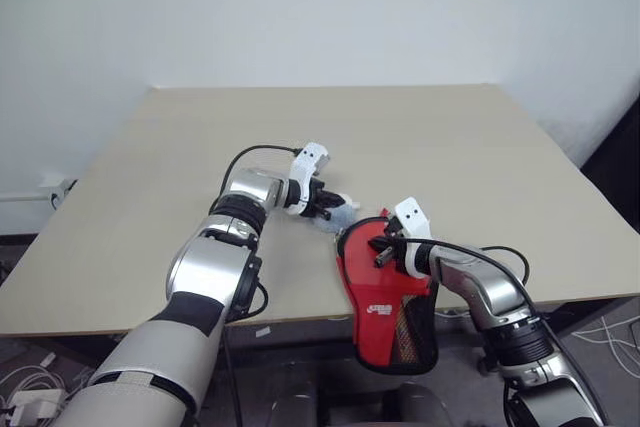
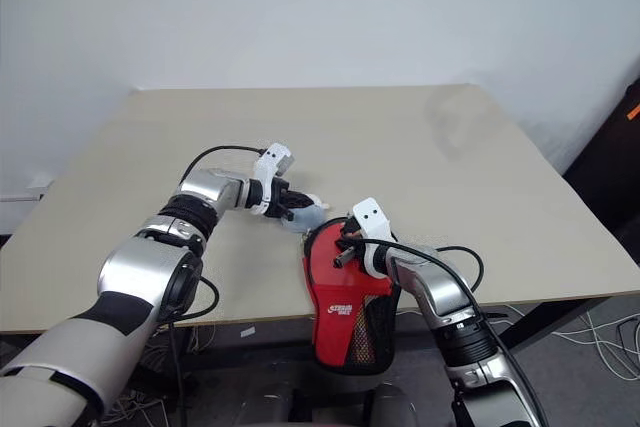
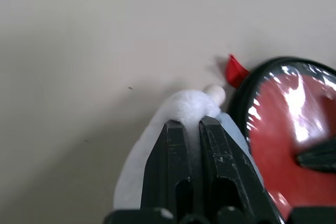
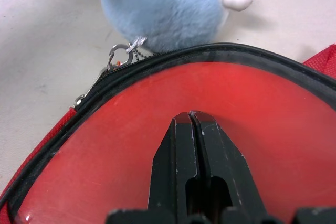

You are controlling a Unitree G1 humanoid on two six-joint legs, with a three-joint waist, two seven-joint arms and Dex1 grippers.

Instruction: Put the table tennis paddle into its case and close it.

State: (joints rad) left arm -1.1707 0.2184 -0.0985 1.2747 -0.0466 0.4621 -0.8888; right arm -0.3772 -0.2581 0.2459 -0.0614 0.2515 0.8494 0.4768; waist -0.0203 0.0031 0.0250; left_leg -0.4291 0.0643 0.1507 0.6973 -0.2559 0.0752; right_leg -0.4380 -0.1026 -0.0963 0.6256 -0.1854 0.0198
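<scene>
The case [image 1: 385, 297] hangs over the table's [image 1: 450, 147] six-o'clock edge, the red table tennis paddle [image 4: 220, 103] inside behind its clear side. The left gripper [image 3: 191, 124] pinches a blue-white plush charm [image 4: 163, 9] at its eleven o'clock. The right gripper [image 4: 190, 116], pressed together, rests on the clear panel. The paddle's handle is hidden.

A plain indoor test room or lab is showing here: a bare beige table [image 1: 150, 197] is standing against a blank white wall [image 1: 300, 7], loose cables [image 1: 30, 377] are lying on the floor beneath, and a wall socket [image 1: 60, 188] is sitting low at one side.
</scene>
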